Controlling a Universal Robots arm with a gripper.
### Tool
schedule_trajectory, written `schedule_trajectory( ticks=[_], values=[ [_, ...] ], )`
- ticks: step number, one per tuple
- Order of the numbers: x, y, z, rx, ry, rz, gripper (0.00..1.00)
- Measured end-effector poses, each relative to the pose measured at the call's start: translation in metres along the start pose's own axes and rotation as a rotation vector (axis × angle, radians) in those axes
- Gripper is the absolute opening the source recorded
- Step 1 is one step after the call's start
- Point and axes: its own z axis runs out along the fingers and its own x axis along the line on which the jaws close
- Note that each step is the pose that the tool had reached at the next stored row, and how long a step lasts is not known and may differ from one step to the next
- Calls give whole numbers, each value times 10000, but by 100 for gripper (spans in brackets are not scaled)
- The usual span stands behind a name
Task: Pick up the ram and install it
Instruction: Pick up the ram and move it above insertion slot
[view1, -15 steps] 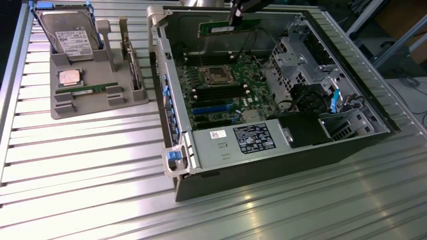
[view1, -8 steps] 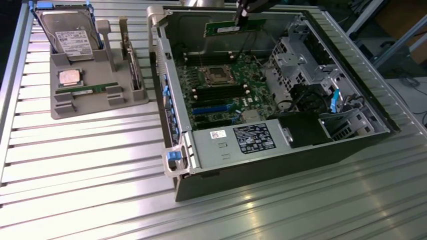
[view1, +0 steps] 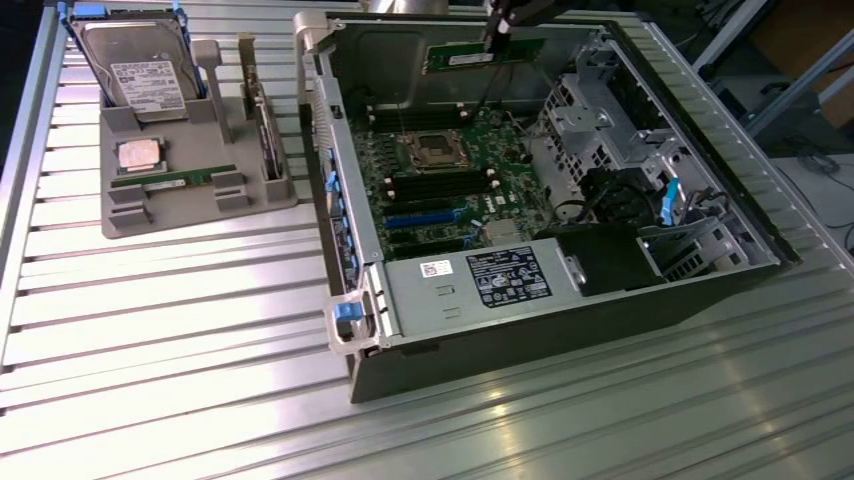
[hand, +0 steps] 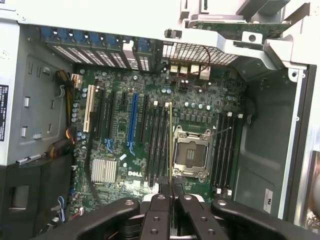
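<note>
My gripper (view1: 497, 36) hangs over the far part of the open computer case (view1: 350, 300), shut on the ram (view1: 481, 57), a narrow green stick held above the motherboard (view1: 454, 205). In the wrist view my gripper (hand: 171, 199) clamps the ram (hand: 170, 145) between its black fingers (hand: 159, 202). There the stick is seen edge-on as a thin line over the black memory slots (hand: 157, 145), beside the empty processor socket (hand: 191, 152). The stick stands clear of the board. A second like stick (view1: 174, 182) lies on the grey tray (view1: 127, 215).
The grey tray at the exterior view's left also holds a hard drive (view1: 134, 70), a square silver processor chip (view1: 138, 155) and an upright expansion card (view1: 267, 130). A power supply (view1: 494, 280) fills the case's near end. Drive cages (view1: 601, 110) and cables line its right side.
</note>
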Motion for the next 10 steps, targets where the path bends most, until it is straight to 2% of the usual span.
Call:
schedule_trajectory(
  ticks=[3,6,10],
  values=[
    [7,-55,-1,-1,6,21,12],
    [9,-74,6,3,5,734,12],
    [26,-212,1,2,43,912,12]
  ],
)
